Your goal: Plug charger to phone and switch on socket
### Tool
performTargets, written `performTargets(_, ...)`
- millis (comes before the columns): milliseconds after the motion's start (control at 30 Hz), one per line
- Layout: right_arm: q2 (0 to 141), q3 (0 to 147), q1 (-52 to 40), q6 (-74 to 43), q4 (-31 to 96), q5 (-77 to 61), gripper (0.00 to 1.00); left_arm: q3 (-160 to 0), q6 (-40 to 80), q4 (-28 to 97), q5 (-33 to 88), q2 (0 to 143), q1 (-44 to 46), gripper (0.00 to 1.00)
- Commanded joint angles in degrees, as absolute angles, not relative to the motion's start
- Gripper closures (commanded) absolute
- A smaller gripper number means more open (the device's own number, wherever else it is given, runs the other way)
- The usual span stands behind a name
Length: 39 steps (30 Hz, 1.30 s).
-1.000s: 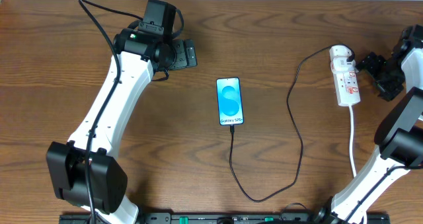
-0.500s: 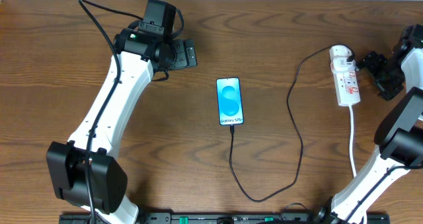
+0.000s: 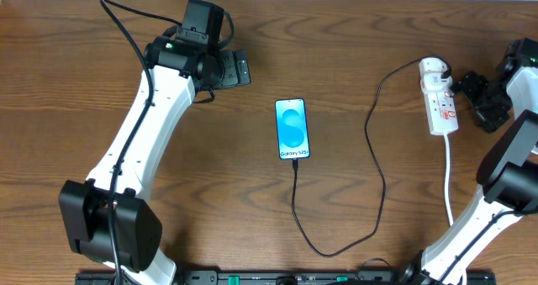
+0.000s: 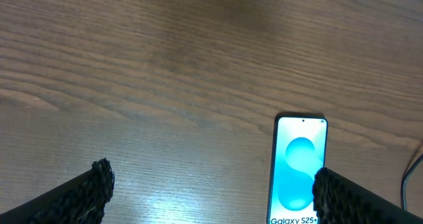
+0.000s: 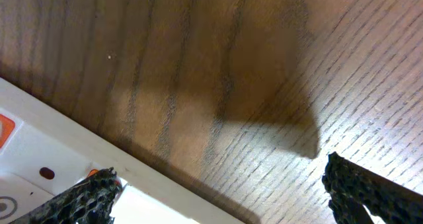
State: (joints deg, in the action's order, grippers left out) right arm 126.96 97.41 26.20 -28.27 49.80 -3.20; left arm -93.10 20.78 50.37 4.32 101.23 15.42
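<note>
The phone (image 3: 291,129) lies flat mid-table, its light blue screen up; in the left wrist view the phone (image 4: 297,171) shows partly behind my right-hand finger (image 4: 357,197). The charger (image 3: 382,176), a thin black cable, loops from the phone's near edge round to the round white plug head on the socket (image 3: 440,100), a white power strip at the far right. My left gripper (image 3: 242,70) hovers open to the far left of the phone, with nothing in it (image 4: 211,194). My right gripper (image 3: 476,100) stands open just right of the socket (image 5: 59,161), with the strip's edge and bare table between its fingers (image 5: 221,187).
The strip's white cord (image 3: 448,180) runs toward the near edge beside my right arm's base. The black cable's loop (image 3: 328,253) reaches close to the front rail. Bare wood lies between the phone and my left arm.
My right gripper has shifted slightly beside the socket. The left arm, phone and cable have not moved.
</note>
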Motion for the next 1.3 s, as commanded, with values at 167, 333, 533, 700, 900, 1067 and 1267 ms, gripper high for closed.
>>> performTargets(167, 127.5, 95.8, 25.5, -28.6, 49.4, -8.6, 0.01, -93.0, 20.3, 50.5, 3.6, 101.7, 15.2, 0.02)
performTargets(333, 127.5, 95.8, 25.5, -28.6, 48.8, -9.6, 0.01, -93.0, 20.3, 50.5, 3.6, 101.7, 15.2, 0.02)
performTargets(533, 127.5, 95.8, 25.5, -28.6, 49.1, -10.2, 0.01, -93.0, 20.3, 50.5, 3.6, 101.7, 15.2, 0.02)
performTargets(700, 127.5, 95.8, 25.5, -28.6, 49.6, -10.3, 0.01, -93.0, 20.3, 50.5, 3.6, 101.7, 15.2, 0.02)
performTargets(900, 127.5, 95.8, 24.5, -28.0, 50.1, -11.1, 0.01, -93.0, 20.3, 50.5, 3.6, 101.7, 15.2, 0.02)
performTargets(1067, 127.5, 95.8, 23.6, -28.0, 50.1, -11.1, 0.01, -93.0, 20.3, 50.5, 3.6, 101.7, 15.2, 0.02)
performTargets(1267, 127.5, 95.8, 23.0, -28.0, 50.2, -11.1, 0.01, -93.0, 20.3, 50.5, 3.6, 101.7, 15.2, 0.02)
